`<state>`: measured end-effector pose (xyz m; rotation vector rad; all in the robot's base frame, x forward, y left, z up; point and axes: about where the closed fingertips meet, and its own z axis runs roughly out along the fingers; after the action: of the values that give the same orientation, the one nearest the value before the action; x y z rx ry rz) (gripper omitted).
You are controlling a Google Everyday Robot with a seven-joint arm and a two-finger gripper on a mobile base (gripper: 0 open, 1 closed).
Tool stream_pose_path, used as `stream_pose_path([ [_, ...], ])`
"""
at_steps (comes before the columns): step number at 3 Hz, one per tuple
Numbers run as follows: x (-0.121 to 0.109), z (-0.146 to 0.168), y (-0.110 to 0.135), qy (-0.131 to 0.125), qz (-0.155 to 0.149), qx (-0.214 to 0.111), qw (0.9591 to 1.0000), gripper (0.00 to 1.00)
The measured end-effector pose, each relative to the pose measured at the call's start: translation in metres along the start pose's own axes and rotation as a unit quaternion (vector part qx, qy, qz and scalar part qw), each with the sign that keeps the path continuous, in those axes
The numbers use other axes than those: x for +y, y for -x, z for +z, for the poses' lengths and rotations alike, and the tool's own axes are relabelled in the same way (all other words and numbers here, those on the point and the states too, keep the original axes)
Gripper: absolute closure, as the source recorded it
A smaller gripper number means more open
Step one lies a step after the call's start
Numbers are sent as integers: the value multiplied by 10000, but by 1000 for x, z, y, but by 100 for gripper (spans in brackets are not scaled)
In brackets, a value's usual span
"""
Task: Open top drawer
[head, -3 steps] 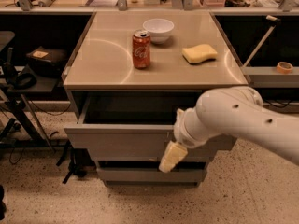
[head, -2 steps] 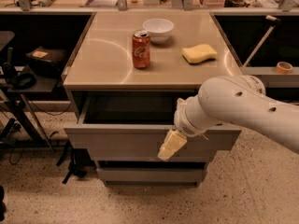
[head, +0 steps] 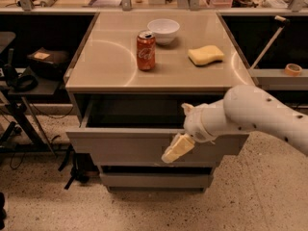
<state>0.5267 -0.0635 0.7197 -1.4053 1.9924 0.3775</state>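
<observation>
Speckled floor [head: 260, 196] in the foreground; above it, a lower grey drawer front [head: 155, 179] at the base of the cabinet, directly beneath the top drawer. The top drawer [head: 125, 146], the widest grey front, stands pulled out from under the tabletop [head: 106, 66], its dark interior exposed behind the front panel. The gripper [head: 174, 149], cream-coloured, hangs tilted down and to the left in front of the top drawer's front panel, right of that panel's centre; whether its jaws are apart or together cannot be told, nor whether they touch the panel. The white arm [head: 255, 114] runs from the gripper up and away to the right of the drawer. On the tabletop above the drawer: a red soda can [head: 146, 50] bearing white script lettering in the Coca-Cola style, only partly legible; a yellow sponge [head: 206, 55] to the right of the can; a white bowl [head: 163, 31] just behind the can. Beyond the drawer's right side, a roll of tape [head: 292, 69] lies on a side shelf.
</observation>
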Motion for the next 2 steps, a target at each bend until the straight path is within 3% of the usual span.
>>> stream_pose_path([
  [1,-17,7,-27,204,297,-861,9956,0],
  [2,-14,34,-53,378,216,-1003,9940,0],
])
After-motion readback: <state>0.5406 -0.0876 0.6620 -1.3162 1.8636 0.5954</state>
